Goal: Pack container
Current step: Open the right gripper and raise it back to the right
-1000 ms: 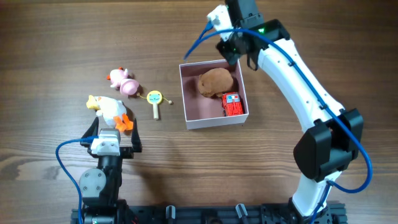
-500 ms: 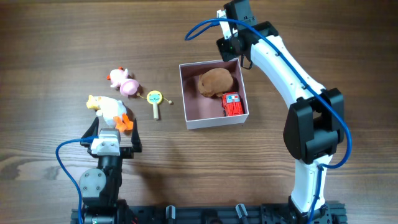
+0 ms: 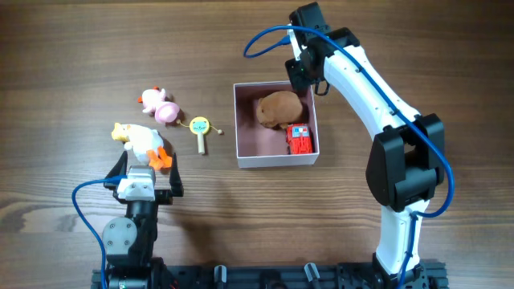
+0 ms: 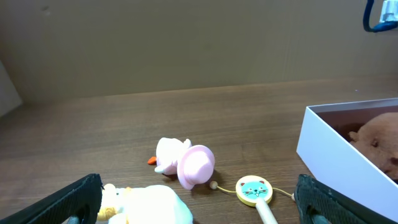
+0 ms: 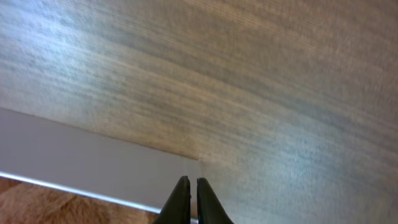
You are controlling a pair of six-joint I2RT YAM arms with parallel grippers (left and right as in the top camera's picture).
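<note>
The container is a shallow white box with a pink inside, right of the table's middle. It holds a brown plush toy and a red toy. My right gripper is at the box's far right corner. In the right wrist view its fingers are pinched on the white wall, with the plush below. My left gripper is open and empty near the front, just in front of a white duck toy. Its wrist view shows the wide fingers and the box's corner.
A pink duck toy and a small yellow cat-face drum on a stick lie left of the box. They also show in the left wrist view: pink duck, drum, white duck. Blue cables loop near both arms.
My right gripper has moved down onto the box's far right corner. The box has turned slightly and sits squarer. The left arm and toys have not moved.
</note>
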